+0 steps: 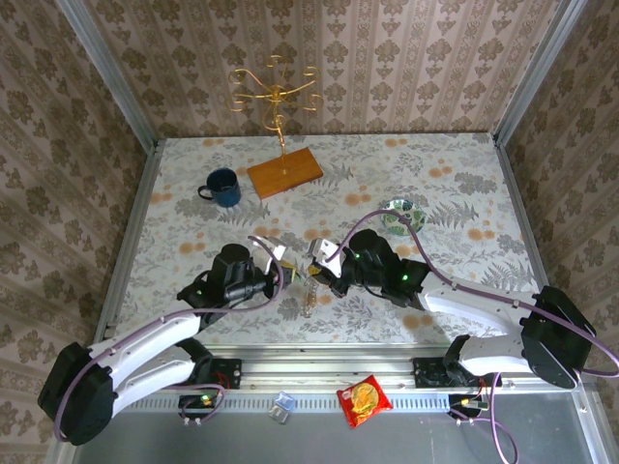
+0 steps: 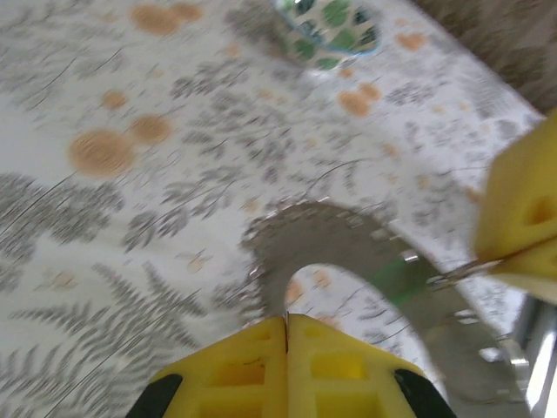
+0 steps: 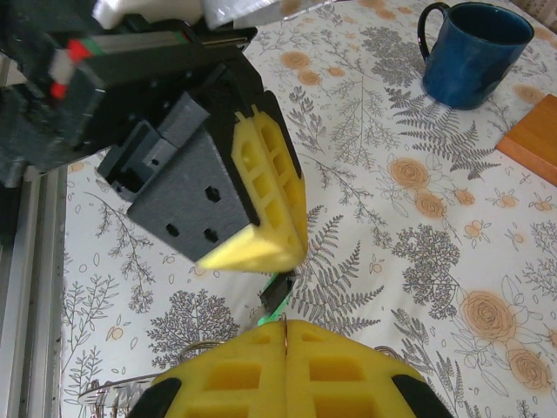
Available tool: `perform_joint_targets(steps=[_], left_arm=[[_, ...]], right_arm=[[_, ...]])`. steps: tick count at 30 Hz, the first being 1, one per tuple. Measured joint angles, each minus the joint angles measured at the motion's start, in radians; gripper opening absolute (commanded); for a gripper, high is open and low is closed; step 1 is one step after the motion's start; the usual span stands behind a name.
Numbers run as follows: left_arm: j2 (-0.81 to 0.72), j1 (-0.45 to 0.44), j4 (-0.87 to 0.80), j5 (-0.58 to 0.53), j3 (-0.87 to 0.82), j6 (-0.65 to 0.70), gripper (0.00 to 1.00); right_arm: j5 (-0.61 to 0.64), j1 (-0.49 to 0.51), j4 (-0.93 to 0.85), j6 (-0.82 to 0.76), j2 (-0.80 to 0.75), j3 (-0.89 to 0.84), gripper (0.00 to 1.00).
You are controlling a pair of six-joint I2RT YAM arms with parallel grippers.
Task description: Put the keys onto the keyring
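Both arms meet at the table's middle, my left gripper (image 1: pixel 293 274) tip to tip with my right gripper (image 1: pixel 319 271). In the left wrist view the left gripper (image 2: pixel 287 318) is shut on the keyring (image 2: pixel 287 231), which arcs away as a blurred grey loop. The right gripper (image 2: pixel 498 259) stands at that view's right edge, shut on a thin silver blade that leads to the green key (image 2: pixel 400 279). From the right wrist, the right gripper (image 3: pixel 285 324) is shut, with the green key (image 3: pixel 273 309) just past its tips. The left gripper (image 3: pixel 291 257) touches it from above. Thin ring wire (image 3: pixel 193 345) shows beside the fingers.
A blue mug (image 1: pixel 222 187) stands at the back left, beside a wooden base (image 1: pixel 284 171) that carries a gold wire stand. A green-patterned dish (image 1: pixel 401 215) lies to the right of the grippers. A red snack packet (image 1: pixel 364 399) rests on the near rail.
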Motion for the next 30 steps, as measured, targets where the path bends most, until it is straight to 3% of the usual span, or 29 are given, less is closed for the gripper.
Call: perform_joint_targets(steps=[9, 20, 30], left_arm=[[0.034, 0.072, -0.279, -0.177, 0.090, -0.002, 0.00], [0.214, 0.073, -0.350, -0.174, 0.104, -0.059, 0.00], [0.183, 0.080, -0.353, -0.186, 0.104, -0.104, 0.00]], right_arm=[[0.008, 0.000, -0.001, 0.000, 0.010, 0.006, 0.00], [0.050, -0.002, -0.082, 0.051, 0.119, 0.129, 0.00], [0.102, -0.054, -0.246, 0.166, 0.282, 0.317, 0.00]])
